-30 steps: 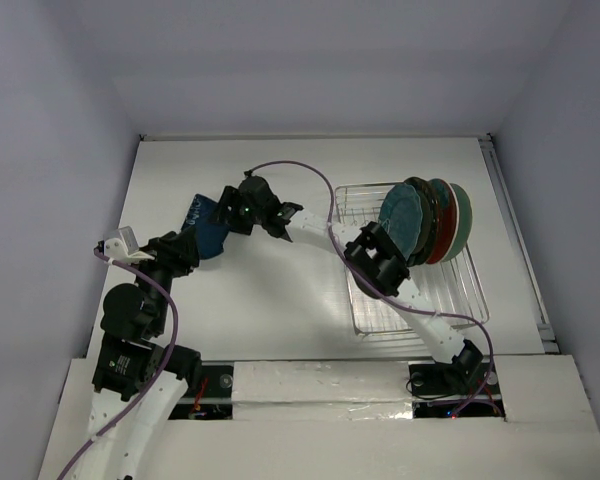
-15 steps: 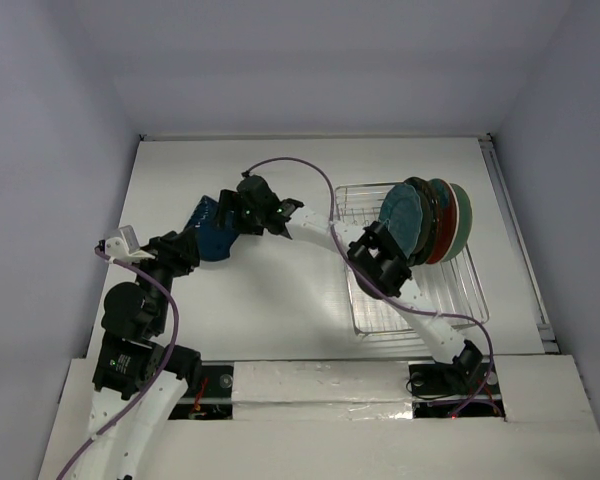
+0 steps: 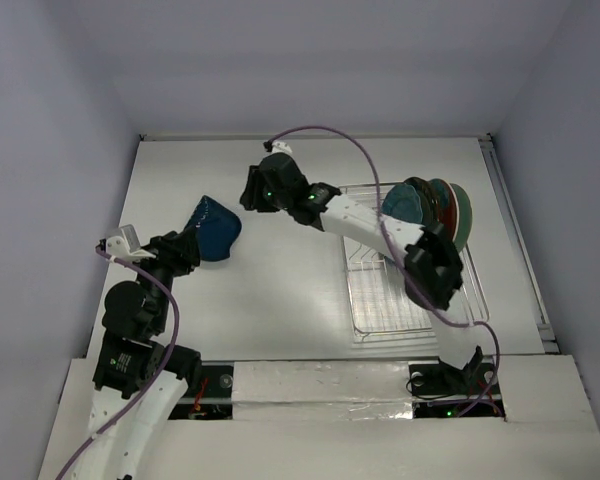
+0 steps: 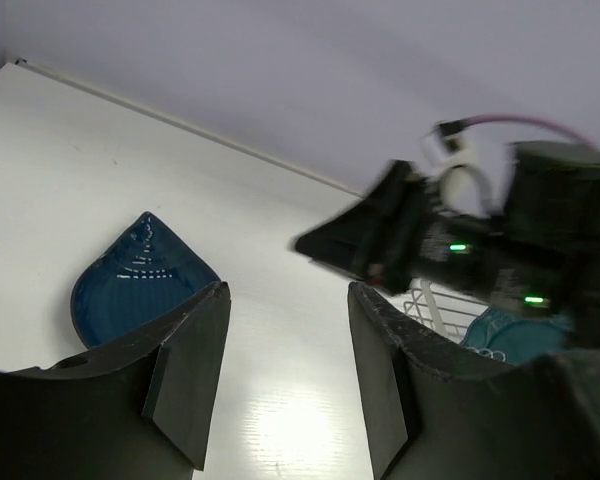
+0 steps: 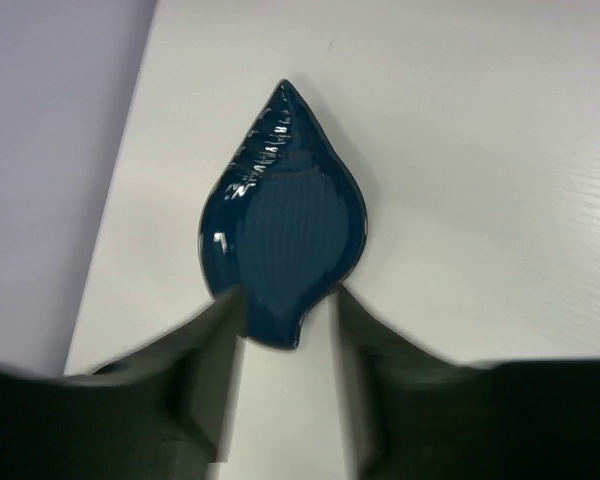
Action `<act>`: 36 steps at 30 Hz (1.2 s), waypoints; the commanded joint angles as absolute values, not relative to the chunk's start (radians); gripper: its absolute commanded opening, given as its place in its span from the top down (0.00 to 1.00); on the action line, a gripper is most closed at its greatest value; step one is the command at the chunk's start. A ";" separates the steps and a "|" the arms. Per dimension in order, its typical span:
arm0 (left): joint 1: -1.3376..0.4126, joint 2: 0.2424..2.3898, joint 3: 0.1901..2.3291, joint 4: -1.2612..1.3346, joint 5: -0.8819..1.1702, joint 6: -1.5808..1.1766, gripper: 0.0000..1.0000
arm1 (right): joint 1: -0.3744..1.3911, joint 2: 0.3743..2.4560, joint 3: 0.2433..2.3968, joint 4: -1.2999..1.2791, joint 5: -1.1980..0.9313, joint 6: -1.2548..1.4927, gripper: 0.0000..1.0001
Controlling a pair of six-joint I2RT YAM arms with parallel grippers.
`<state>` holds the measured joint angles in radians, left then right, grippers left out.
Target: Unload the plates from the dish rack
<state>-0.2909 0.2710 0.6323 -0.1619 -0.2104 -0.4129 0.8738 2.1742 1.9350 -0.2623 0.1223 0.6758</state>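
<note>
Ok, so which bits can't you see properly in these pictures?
- Top view: how many round plates stand in the silver wire dish rack; they overlap.
- Left wrist view: teal plate, mostly behind a finger of the left gripper.
- Right wrist view: dark blue shell-shaped plate, near end behind the right gripper, its fingers blurred.

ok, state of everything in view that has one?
dark blue plate: out of the rack, lying flat on the table, ungripped
other plates: upright on edge, bunched at the rack's far end
dish rack: loaded only at its far end
left gripper: open, holding nothing
right gripper: open, holding nothing
</note>
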 commanded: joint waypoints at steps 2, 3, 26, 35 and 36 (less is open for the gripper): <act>-0.293 0.291 0.630 -0.121 -0.207 -0.405 0.53 | 0.881 1.878 1.769 -0.204 0.376 0.554 0.85; -0.284 0.291 0.630 -0.123 -0.207 -0.405 0.54 | 0.881 1.821 1.675 -0.206 0.420 0.533 0.93; -0.284 0.307 0.630 -0.126 -0.207 -0.408 0.75 | 0.551 0.900 0.954 -0.517 0.563 0.485 0.70; -0.284 0.304 0.630 -0.124 -0.207 -0.410 0.65 | 0.453 1.022 0.942 -0.465 0.563 0.474 0.70; -0.284 0.304 0.630 -0.124 -0.207 -0.410 0.65 | 0.439 1.040 0.940 -0.465 0.571 0.472 0.70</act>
<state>-0.2882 0.2974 0.6323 -0.1619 -0.2104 -0.4099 0.4633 1.0203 0.9379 -0.5079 0.5484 0.4858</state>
